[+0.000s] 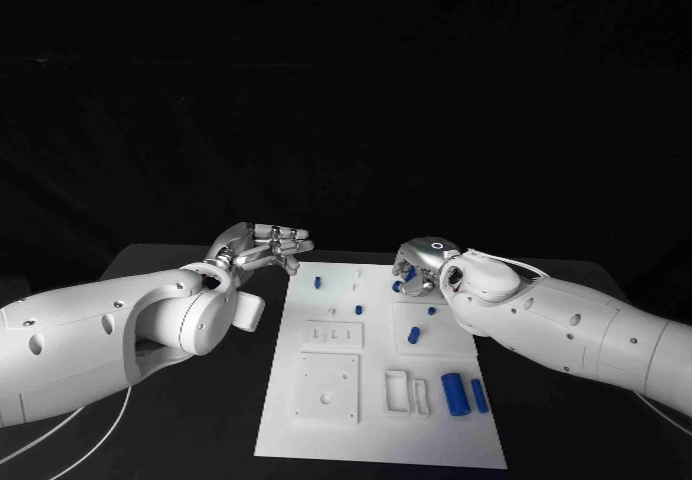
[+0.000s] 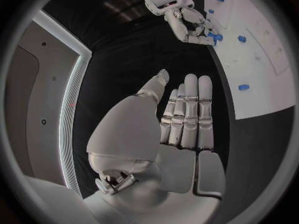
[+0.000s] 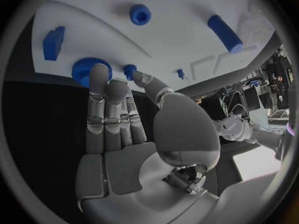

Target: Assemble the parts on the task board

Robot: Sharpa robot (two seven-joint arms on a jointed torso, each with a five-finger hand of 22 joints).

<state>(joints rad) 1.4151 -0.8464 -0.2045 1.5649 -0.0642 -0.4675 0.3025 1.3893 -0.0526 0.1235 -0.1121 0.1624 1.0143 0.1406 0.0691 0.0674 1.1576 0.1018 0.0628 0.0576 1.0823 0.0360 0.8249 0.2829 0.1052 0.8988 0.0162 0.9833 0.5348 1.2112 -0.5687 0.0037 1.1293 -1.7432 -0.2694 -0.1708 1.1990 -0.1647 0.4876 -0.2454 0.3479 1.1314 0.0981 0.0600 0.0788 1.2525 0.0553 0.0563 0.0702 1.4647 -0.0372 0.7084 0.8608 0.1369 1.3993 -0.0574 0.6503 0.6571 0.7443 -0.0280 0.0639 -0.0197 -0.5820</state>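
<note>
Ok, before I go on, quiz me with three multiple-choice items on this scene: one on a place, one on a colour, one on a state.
1. Where do the two long blue cylinders lie on the task board?
A. At its end nearest the robot, right side.
B. At its far left corner.
C. Upright in its middle.

2. What colour are most of the small parts?
A. Grey.
B. Blue.
C. Red.

3. How is the left robot hand?
A. Gripping a cylinder.
B. Pressed flat on the board's middle.
C. Holding nothing, fingers straight.

Answers: 1 A, they lie side by side there in the head view; 2 B, most small pieces are blue; 3 C, its wrist view shows a bare palm and straight fingers.
</note>
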